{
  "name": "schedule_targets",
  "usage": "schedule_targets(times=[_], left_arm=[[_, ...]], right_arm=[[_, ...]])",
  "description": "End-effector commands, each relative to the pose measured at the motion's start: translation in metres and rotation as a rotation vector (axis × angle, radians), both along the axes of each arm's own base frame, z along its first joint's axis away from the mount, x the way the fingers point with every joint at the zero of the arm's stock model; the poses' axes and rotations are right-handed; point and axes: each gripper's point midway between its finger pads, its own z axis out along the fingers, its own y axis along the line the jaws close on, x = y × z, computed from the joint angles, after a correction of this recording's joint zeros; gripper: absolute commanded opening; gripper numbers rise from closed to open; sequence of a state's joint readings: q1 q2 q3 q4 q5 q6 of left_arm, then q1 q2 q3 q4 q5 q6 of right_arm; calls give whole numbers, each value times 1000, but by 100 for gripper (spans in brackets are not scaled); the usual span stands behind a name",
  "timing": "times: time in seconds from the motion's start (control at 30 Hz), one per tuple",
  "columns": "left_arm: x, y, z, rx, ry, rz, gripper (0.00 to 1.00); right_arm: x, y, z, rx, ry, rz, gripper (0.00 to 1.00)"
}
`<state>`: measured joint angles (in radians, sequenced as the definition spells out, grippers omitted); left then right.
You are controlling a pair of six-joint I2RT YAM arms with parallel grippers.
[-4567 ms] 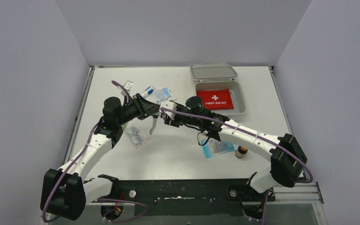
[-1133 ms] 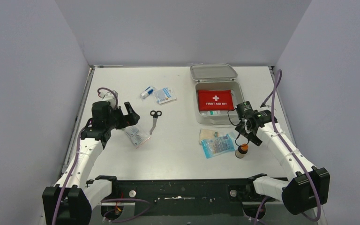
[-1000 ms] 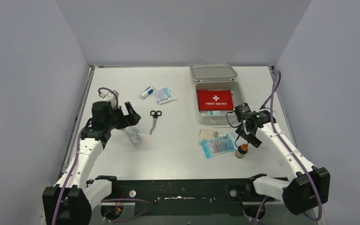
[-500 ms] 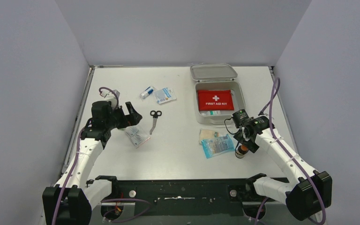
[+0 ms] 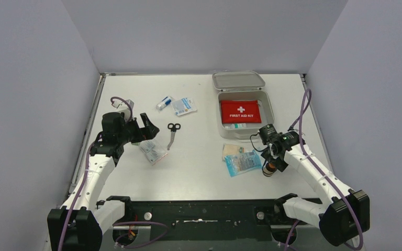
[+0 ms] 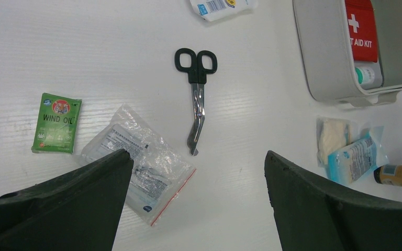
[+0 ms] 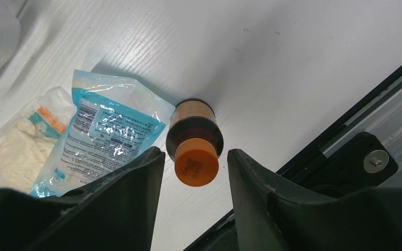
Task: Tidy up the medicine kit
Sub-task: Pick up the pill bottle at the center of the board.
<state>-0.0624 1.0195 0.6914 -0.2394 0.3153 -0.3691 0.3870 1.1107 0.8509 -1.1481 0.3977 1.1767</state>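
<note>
The medicine kit (image 5: 268, 110) is a pale grey box at the back right with its lid (image 5: 238, 80) swung open. A red First Aid Kit pouch (image 5: 240, 111) and a small white bottle lie inside. In front of it a brown bottle (image 5: 268, 168) with an orange cap (image 7: 196, 166) stands upright. My right gripper (image 7: 194, 152) is open and straddles that cap, with a gap on each side. My left gripper (image 6: 197, 154) hangs wide open and empty on the left, above a clear zip bag (image 6: 138, 167).
Black-handled scissors (image 5: 172, 134) lie mid-table. A green Wind Oil sachet (image 6: 56, 123) sits left of the zip bag. A blue packet (image 7: 99, 138) and gauze (image 7: 15, 151) lie beside the bottle. A blue-white packet (image 5: 183, 105) and a small tube (image 5: 163, 102) are further back. The table's front rail (image 7: 366, 157) is close to the bottle.
My right gripper has moved from beside the kit forward and down over the brown bottle, and its jaws have narrowed around the cap. The left arm has drawn back to the left from mid-table.
</note>
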Motion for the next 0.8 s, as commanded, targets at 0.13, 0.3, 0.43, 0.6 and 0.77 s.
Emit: schedule_targets(times=[0.13,0.3,0.43,0.6,0.77], left_arm=[[7,-2,20,-10,-83,-23,95],[6,-3,20,-13,-85,-27,95],[6,-5,19,-17,-83,-38,95],[5,-7,19,-18,-84,-46,95],[1,-12,19,-20,-85,-76,96]], right_arm=[[6,2,2,15,-54,-10,32],[9,2,7,14,-67,12,5],[12,2,20,8,-87,17,3],[22,0,47,-6,-136,28,2],[40,7,74,15,-204,63,1]])
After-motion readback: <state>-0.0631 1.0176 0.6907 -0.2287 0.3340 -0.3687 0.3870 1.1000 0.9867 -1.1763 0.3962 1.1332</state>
